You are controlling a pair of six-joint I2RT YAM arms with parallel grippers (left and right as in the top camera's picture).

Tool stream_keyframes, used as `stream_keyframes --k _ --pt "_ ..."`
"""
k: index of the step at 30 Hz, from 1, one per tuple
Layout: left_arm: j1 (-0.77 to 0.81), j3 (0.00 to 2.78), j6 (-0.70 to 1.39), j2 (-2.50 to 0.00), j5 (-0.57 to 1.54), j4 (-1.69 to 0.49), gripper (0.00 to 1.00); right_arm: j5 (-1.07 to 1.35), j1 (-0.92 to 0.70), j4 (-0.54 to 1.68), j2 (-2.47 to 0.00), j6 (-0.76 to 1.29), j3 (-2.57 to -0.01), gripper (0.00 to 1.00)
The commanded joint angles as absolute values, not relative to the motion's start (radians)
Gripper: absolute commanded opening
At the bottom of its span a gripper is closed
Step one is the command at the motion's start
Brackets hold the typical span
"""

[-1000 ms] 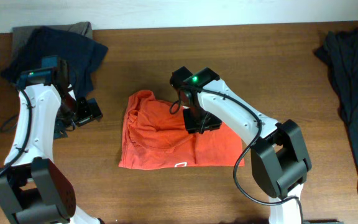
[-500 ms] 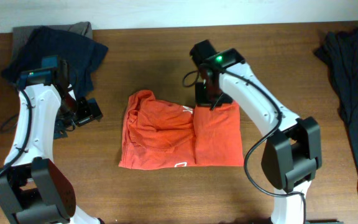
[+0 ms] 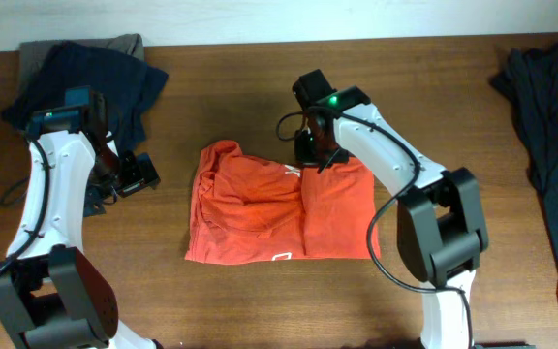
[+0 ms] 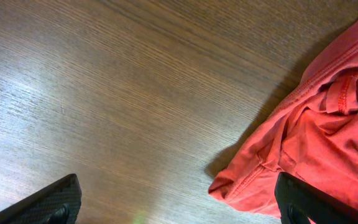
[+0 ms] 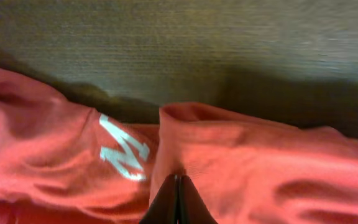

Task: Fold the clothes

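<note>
Red-orange T-shirt (image 3: 260, 218) — rumpled, part-folded, at the centre of the wooden table (image 3: 240, 87). White lettering (image 5: 124, 155): only an M-like stroke legible. Small white logo (image 3: 281, 258) at near hem, unreadable. Right gripper (image 5: 178, 198): fingers together, tips on the shirt's far fold. Left gripper (image 4: 179, 208): fingers wide apart — over wood beside the shirt.

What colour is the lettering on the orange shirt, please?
White lettering on the red-orange T-shirt; clearest in the right wrist view.

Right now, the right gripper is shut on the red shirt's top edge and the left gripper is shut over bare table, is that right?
Not quite: the left gripper is open, fingers spread wide, as the left wrist view shows. The right gripper is shut on the red shirt.
</note>
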State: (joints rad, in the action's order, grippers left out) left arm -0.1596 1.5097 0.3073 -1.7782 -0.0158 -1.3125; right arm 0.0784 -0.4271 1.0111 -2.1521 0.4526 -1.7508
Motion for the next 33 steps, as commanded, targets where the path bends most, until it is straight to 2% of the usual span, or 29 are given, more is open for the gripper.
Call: stream_keyframes --k 1,7,15,17,18,19,20,22,24,26,33 --pt "-0.166 1.506 0.298 -1.784 -0.023 -1.311 0.99 0.117 -0.434 0.992 -2.217 0.474 -1.737 0.04" --pt "-0.166 1.506 0.298 -1.784 -0.027 -1.31 0.99 0.15 -0.441 0.971 -2.263 0.473 -1.737 0.04" --pt "-0.167 1.506 0.297 -1.784 -0.027 -1.312 0.99 0.129 -0.403 1.08 -2.084 0.469 -1.857 0.05" --pt "-0.167 1.505 0.29 -1.784 -0.025 -1.311 0.99 0.112 -0.391 1.133 -2.015 0.469 -1.903 0.13" --pt "-0.167 1.505 0.282 -1.784 -0.023 -1.31 0.99 0.101 -0.387 1.161 -1.98 0.469 -1.925 0.22" --pt "-0.167 1.505 0.278 -1.784 -0.023 -1.31 0.99 0.095 -0.384 1.191 -1.94 0.468 -1.945 0.39" --pt "-0.167 1.505 0.275 -1.784 -0.023 -1.31 0.99 0.093 -0.379 1.226 -1.894 0.468 -1.962 0.64" --pt "-0.167 1.503 0.275 -1.784 -0.022 -1.302 0.99 0.094 -0.379 1.281 -1.823 0.463 -1.969 0.8" --pt "-0.165 1.489 0.275 -1.784 -0.017 -1.276 0.99 0.094 -0.379 1.348 -1.761 0.461 -1.969 0.85" --pt "-0.162 1.448 0.239 -1.784 0.03 -1.217 0.99 0.097 -0.388 1.432 -1.707 0.455 -1.969 0.87" --pt "-0.16 1.329 0.065 -1.784 0.3 -1.005 0.98 0.097 -0.461 1.611 -1.636 0.442 -1.967 0.87"
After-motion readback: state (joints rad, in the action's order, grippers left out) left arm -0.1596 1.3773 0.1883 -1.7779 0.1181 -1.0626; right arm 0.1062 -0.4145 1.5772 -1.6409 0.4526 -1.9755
